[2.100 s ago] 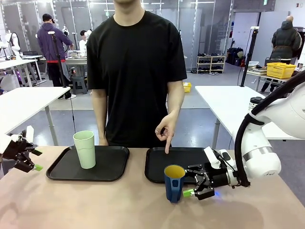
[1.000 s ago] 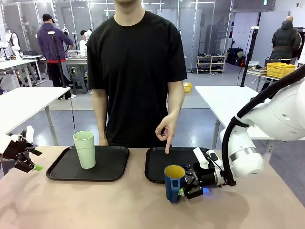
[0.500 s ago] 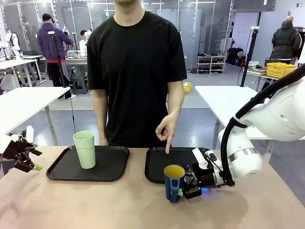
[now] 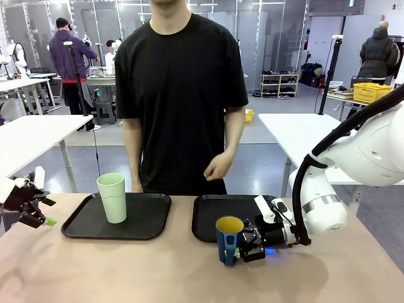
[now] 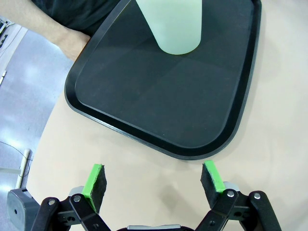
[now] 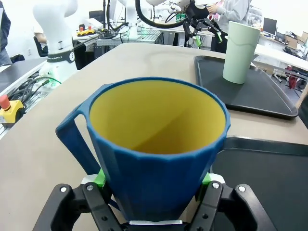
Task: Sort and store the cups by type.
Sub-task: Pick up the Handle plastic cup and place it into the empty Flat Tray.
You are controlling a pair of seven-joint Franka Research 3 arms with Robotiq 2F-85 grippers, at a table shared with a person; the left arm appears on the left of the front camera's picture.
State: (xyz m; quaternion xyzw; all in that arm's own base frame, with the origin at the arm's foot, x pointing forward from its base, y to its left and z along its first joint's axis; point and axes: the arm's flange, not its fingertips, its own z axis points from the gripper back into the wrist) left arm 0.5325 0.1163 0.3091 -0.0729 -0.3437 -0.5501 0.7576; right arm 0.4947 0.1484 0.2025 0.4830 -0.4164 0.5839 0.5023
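My right claw (image 4: 241,251) is clamped on the dark blue cup (image 4: 229,240) — yellow inside, handle to one side — just in front of the right-hand black tray (image 4: 208,218) on the desk (image 4: 126,271). My left claw (image 5: 154,180) stands wide apart, holding nothing, near the left tray (image 4: 82,230) where the pale green tumbler (image 4: 113,197) stands upright.
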